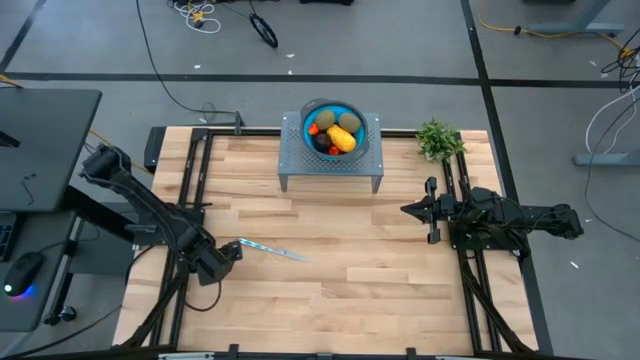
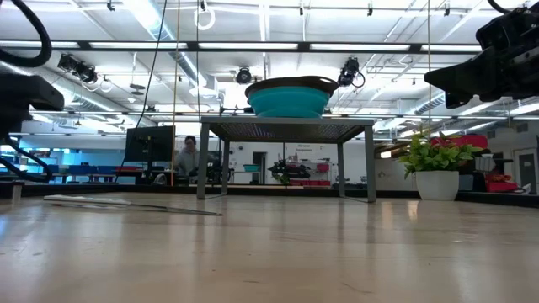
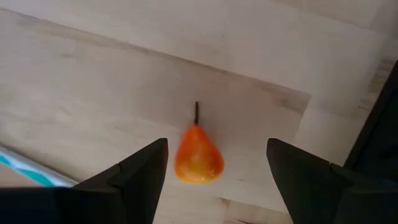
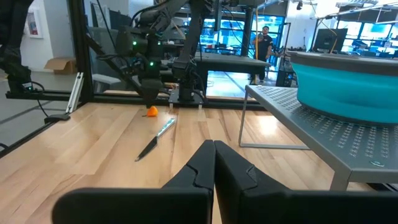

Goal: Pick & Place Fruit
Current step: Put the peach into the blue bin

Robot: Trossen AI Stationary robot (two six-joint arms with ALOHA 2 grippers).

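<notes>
**Bowl loaded on the stand; one pear-shaped fruit loose under my left jaws**

Landmark: the grey perforated stand (image 1: 331, 160) at the far edge of the wooden table (image 1: 360, 270).

Container: a teal bowl (image 1: 332, 128) sits on top of the stand. Inside it: two brown-green kiwi-like ovals (image 1: 337, 121), one elongated yellow-orange fruit (image 1: 343, 138), and small red-orange pieces (image 1: 316, 129) against the rim. From table height only the bowl's wall shows above the stand (image 2: 290, 98).

Loose fruit: a small orange pear-shaped fruit (image 3: 198, 155) with a short dark stem lies on the boards, well off to the stand's near-left side. My left gripper (image 3: 216, 171) hangs over it with jaws spread wide, one finger either side, touching nothing.

A slim silvery-blue knife-like stick (image 1: 272, 250) lies flat just beside that gripper, toward the stand.

My right gripper (image 1: 408, 210) waits at the stand's near-right side, jaws pressed together, empty.

A potted green plant (image 1: 439, 139) stands right of the stand.

Labels, writing: none legible.
</notes>
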